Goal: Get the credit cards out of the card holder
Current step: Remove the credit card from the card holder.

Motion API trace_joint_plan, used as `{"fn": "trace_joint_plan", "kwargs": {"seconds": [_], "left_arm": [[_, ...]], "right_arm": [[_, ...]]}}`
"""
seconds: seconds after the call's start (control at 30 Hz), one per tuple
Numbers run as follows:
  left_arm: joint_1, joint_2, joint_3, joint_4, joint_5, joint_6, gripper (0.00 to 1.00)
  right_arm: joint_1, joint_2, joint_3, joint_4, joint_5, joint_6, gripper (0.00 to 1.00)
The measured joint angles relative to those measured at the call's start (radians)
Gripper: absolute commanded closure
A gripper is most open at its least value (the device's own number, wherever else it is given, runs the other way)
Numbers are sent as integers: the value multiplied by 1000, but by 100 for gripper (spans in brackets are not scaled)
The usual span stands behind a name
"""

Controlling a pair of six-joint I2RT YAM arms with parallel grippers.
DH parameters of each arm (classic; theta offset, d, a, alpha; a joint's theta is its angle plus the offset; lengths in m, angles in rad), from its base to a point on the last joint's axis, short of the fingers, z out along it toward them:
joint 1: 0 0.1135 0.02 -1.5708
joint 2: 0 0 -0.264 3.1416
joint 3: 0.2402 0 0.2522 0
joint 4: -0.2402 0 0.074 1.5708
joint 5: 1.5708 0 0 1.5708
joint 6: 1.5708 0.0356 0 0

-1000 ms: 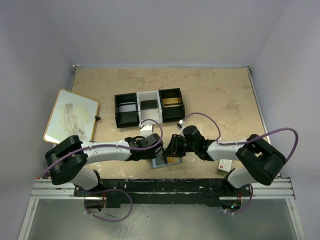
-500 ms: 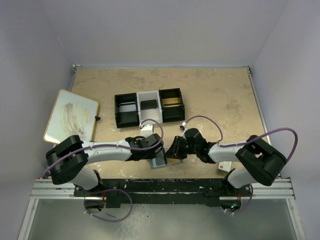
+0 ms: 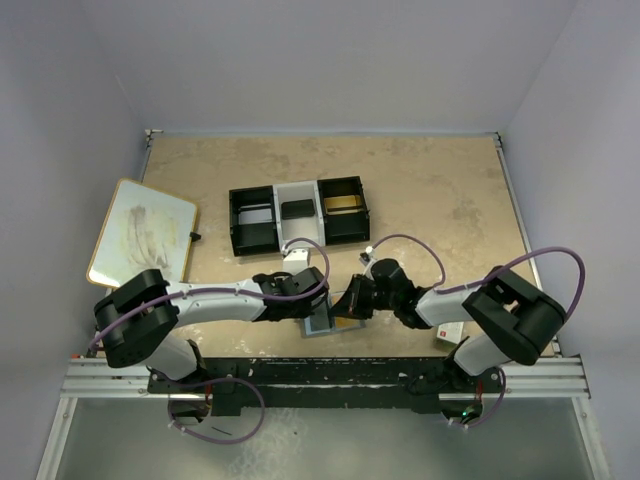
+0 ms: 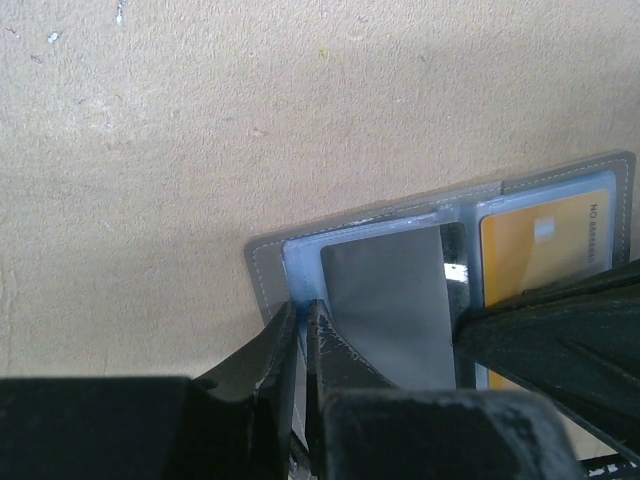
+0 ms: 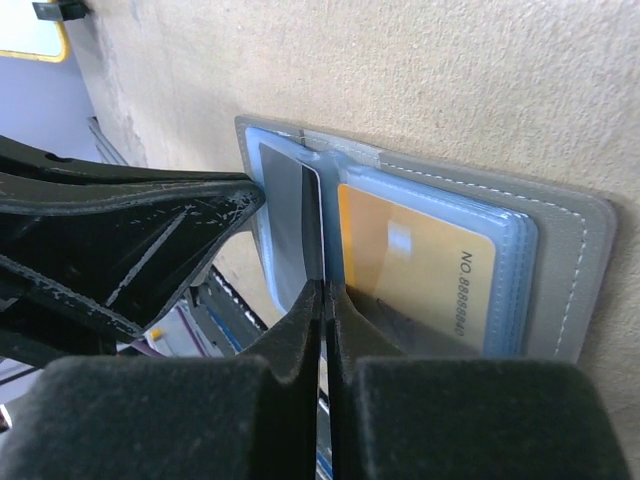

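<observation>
Top view: we list the card holder (image 3: 322, 325), open on the table on the arms' side of the tray (image 3: 300, 213), between the left gripper (image 3: 306, 311) and right gripper (image 3: 342, 310).

Left wrist view: left gripper (image 4: 303, 322) pinched narrow on the card holder's (image 4: 262, 262) outer edge; grey card (image 4: 385, 295) alongside.

Right wrist view: right gripper (image 5: 322, 300) pinched on the grey card's (image 5: 285, 215) edge; yellow card (image 5: 420, 265) pocketed in the card holder (image 5: 575, 260).

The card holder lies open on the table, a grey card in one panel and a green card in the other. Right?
No: the second card is yellow-orange, not green, as the right wrist view shows. The card holder lies open on the table, a grey card in its other panel.
</observation>
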Motion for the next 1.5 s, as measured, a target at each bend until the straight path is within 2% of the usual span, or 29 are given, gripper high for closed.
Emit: {"fn": "trace_joint_plan", "kwargs": {"seconds": [0.83, 1.0, 1.07, 1.2, 1.37, 1.5], "left_arm": [[-3, 7, 10, -11, -18, 1, 98], [-5, 7, 13, -17, -21, 0, 87], [-5, 6, 15, -20, -22, 0, 80], [-5, -14, 32, -51, -24, 0, 74], [-5, -71, 99, -79, -37, 2, 74], [-5, -103, 111, -41, -4, 3, 80]], "right_arm": [[-38, -98, -12, -78, 25, -1, 100], [-45, -102, -20, -77, 24, -1, 100], [-46, -101, -23, -74, 21, 0, 100], [-46, -96, -24, -57, 17, 0, 100], [-46, -87, -33, -38, 14, 4, 100], [-46, -87, -43, -28, 15, 9, 100]]}}
